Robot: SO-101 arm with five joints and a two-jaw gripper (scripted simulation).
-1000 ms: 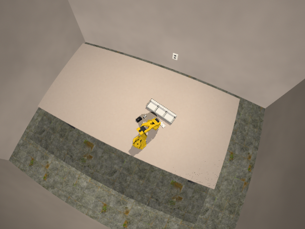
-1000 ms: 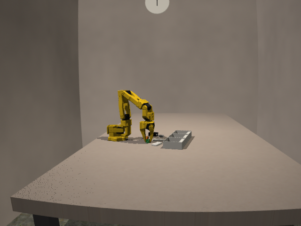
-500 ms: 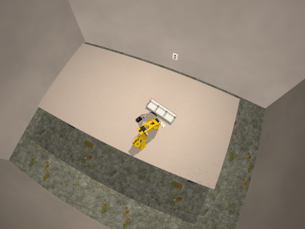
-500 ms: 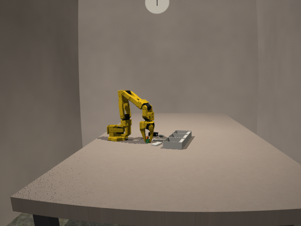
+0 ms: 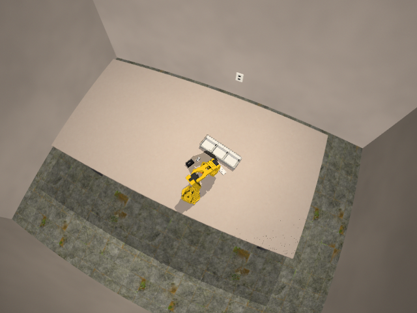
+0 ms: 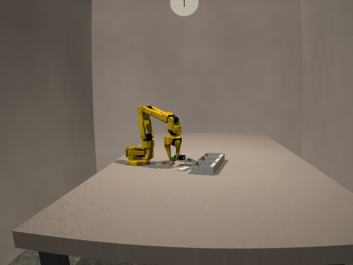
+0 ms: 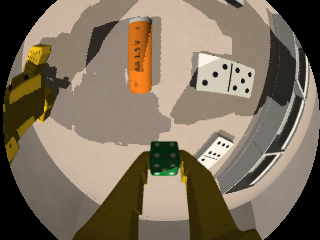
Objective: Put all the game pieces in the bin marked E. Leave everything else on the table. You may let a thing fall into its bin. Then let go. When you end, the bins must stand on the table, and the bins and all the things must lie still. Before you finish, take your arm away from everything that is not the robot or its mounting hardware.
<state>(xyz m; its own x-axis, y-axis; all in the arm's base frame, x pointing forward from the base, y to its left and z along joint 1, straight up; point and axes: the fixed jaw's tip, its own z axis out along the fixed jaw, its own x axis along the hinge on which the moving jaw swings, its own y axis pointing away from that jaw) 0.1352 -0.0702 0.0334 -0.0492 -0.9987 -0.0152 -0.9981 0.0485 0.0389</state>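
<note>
Die in the grip! You have the green die (image 6: 172, 159) (image 7: 164, 152) pinched between the fingers of your claw (image 6: 172, 159) (image 7: 164, 162), closed on it above the worktop (image 5: 151, 111) (image 6: 199, 205) (image 7: 175, 30). Your yellow arm (image 5: 205, 169) (image 6: 154, 111) bends over on the base side of the row of bins (image 5: 226, 163) (image 6: 202, 170) (image 7: 240, 170), so the die is outside that row, near it. You can't read the letter E on any bin from here.

Now to the dominoes, and you have two in sight! One domino (image 5: 222, 170) (image 6: 183, 168) (image 7: 216, 151) lies flat just beside the row of bins, close to its end nearest the exterior camera. The other domino (image 6: 185, 163) (image 7: 226, 76) lies flat near the same long side, farther along the row. The orange AA battery (image 6: 171, 163) (image 7: 140, 57) lies on its side, farther out from the bins than both dominoes. You also have a black object (image 5: 189, 163) (image 6: 181, 157) on the base side of the bins, with a small grey item (image 5: 197, 158) (image 6: 188, 159) between it and the row; both are too small to name.

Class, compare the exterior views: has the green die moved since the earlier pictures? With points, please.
Yes, upward: the green die (image 6: 172, 159) (image 7: 164, 156) was about level with the near rim of the bin row (image 5: 232, 160) (image 6: 202, 170) (image 7: 267, 120); now it appears above it.
</note>
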